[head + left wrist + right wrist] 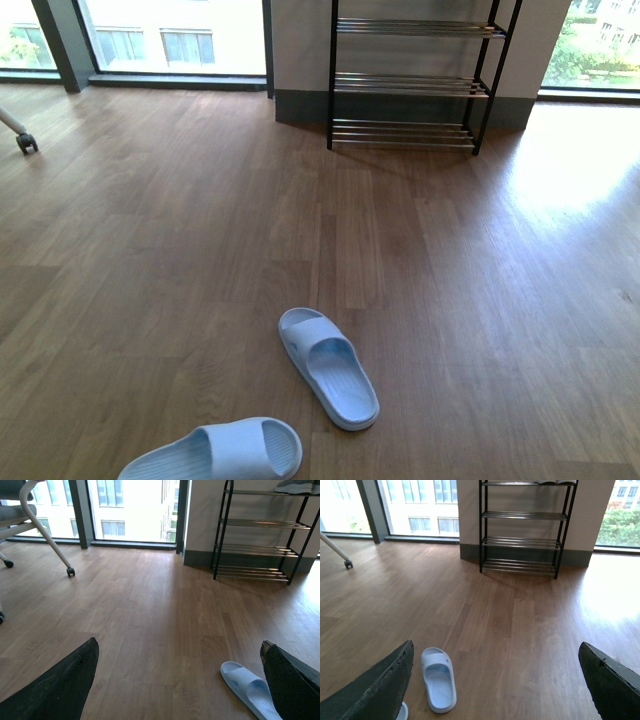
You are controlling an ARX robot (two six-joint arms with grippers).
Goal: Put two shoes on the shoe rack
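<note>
The shoe rack [410,85] is standing against the far wall between the windows, its chrome tiers catching the light. In the left wrist view a grey shoe [297,486] with a pale sole is lying on the top tier. The frame's edge is cutting it off, so I cannot tell whether 2 are sitting there. Well apart from the rack, 2 pale blue slides are lying on the wooden floor [150,250]. The farther slide [328,367] is lying at an angle, and the nearer slide [215,452] is lying crosswise, close to the robot. The left tool [179,644] is hanging above the floor with its fingers spread wide, and the right tool [495,646] is hanging spread just as wide. A chair caster [27,143] is resting off to the left.
</note>
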